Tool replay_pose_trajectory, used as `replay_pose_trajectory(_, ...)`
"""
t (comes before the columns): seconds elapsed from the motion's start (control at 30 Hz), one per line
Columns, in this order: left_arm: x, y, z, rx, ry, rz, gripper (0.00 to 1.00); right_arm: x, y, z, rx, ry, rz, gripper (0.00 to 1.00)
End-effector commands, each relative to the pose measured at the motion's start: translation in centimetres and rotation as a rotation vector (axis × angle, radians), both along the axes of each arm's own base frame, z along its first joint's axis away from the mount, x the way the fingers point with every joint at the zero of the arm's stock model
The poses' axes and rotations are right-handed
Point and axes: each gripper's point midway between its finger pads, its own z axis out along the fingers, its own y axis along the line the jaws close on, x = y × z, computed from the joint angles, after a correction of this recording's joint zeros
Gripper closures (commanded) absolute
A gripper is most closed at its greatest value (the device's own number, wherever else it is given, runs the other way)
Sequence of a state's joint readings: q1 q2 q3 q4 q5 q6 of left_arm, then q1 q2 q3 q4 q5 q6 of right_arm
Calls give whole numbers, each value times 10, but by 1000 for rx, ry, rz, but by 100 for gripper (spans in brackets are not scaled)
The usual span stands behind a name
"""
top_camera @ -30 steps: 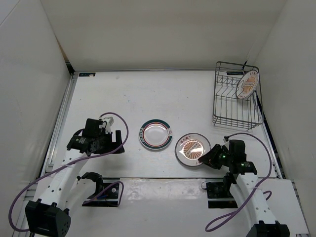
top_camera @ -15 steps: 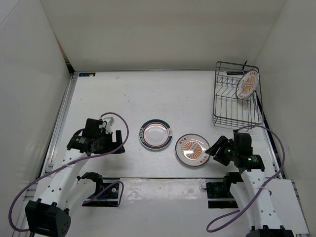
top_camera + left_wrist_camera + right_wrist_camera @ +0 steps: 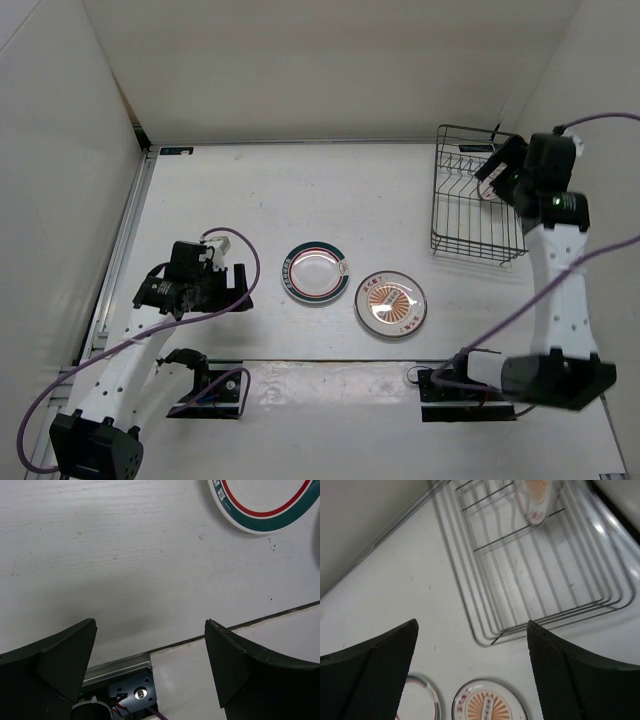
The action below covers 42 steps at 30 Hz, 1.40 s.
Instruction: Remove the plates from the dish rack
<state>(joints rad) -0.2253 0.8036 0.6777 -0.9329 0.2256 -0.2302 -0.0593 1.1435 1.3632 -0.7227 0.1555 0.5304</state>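
You're looking down at the white table (image 3: 300, 190), and three things are resting directly on it. The teal-rimmed plate (image 3: 314, 272) is lying flat just ahead of your left pincer (image 3: 150, 625), off to its right and not touching it. The sunburst plate (image 3: 390, 302) is sitting flat beside the teal one, a small gap between them, well apart from your right pincer (image 3: 472, 625) on its near side. The black wire dish rack (image 3: 478, 215) is standing right beneath that right pincer.
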Motion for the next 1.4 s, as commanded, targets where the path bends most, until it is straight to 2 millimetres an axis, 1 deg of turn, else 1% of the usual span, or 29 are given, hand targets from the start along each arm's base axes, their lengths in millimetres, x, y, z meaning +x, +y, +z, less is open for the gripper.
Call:
replay_pose_trajectory(0.0,1,-6,6,-22,-27,-19,0,30,-68,28,-97,13,-235,10)
replay_pose_trajectory(0.03,1,-5,7,-16,-32,-19,0,36,-80,19,-97,53,-295,10)
replay_pose_trajectory(0.07,1,-4,7,-8,-36,-18,0,43,-91,30,-94,13,-357,10)
replay_pose_trajectory(0.1,1,-4,8,-12,-43,-18,0,49,-102,24,-92,16,-391,10)
replay_pose_trajectory(0.13,1,-3,9,-11,-55,-12,0,62,-109,28,-105,-39,-416,10)
replay_pose_trajectory(0.17,1,-4,9,-16,-55,-15,0,64,-115,28,-115,-40,-436,11)
replay_pose_trajectory(0.2,1,-5,11,-21,-66,-16,0,76,-123,10,-125,8,-451,11)
replay_pose_trajectory(0.23,1,-6,11,-23,-68,-20,0,80,-130,23,-146,-12,-474,13)
replay_pose_trajectory(0.27,0,-6,12,-25,-73,-25,0,82,-136,20,-179,4,-486,13)
replay_pose_trajectory(0.37,-1,-7,13,-24,-78,-30,0,101,-150,-9,-249,56,-490,15)
replay_pose_trajectory(0.4,-1,-7,13,-24,-80,-33,0,103,-153,-13,-284,65,-477,15)
replay_pose_trajectory(0.43,-1,-7,14,-25,-82,-31,0,105,-157,-26,-312,104,-458,12)
replay_pose_trajectory(0.53,-1,-5,15,-14,-95,-24,0,119,-157,-63,-327,158,-376,10)
replay_pose_trajectory(0.63,-1,-1,16,-2,-114,-9,0,130,-158,-92,-356,210,-304,10)
replay_pose_trajectory(0.7,-1,-1,17,-2,-123,-9,0,136,-160,-92,-374,205,-283,10)
replay_pose_trajectory(0.73,-1,1,17,3,-125,-2,0,138,-160,-100,-375,219,-279,10)
replay_pose_trajectory(0.83,1,3,16,14,-126,9,0,147,-168,-90,-397,216,-279,12)
replay_pose_trajectory(0.87,0,3,15,16,-120,8,0,150,-171,-100,-404,247,-266,14)
replay_pose_trajectory(0.9,0,4,13,22,-112,11,0,154,-173,-90,-410,229,-267,15)
replay_pose_trajectory(0.93,-1,4,13,21,-103,11,0,156,-172,-91,-420,234,-240,15)
replay_pose_trajectory(0.97,-1,3,12,18,-97,4,0,160,-174,-100,-408,243,-219,17)
replay_pose_trajectory(1.03,-2,1,12,14,-90,-1,0,163,-174,-104,-407,259,-173,19)
replay_pose_trajectory(1.07,-2,1,11,11,-89,0,0,166,-174,-114,-380,265,-163,20)
replay_pose_trajectory(1.1,-2,1,11,11,-90,0,0,166,-176,-116,-383,272,-162,22)
replay_pose_trajectory(1.23,-2,2,10,14,-88,2,0,176,-169,-136,-339,269,-74,26)
replay_pose_trajectory(1.27,-1,0,12,8,-97,0,0,181,-167,-135,-329,259,-61,28)
replay_pose_trajectory(1.3,-1,1,11,12,-91,-3,0,183,-166,-144,-310,268,-46,31)
replay_pose_trajectory(1.33,-2,1,11,10,-87,-1,0,191,-168,-134,-308,236,-43,33)
replay_pose_trajectory(1.37,-2,1,11,11,-84,-1,0,195,-162,-139,-286,234,-18,35)
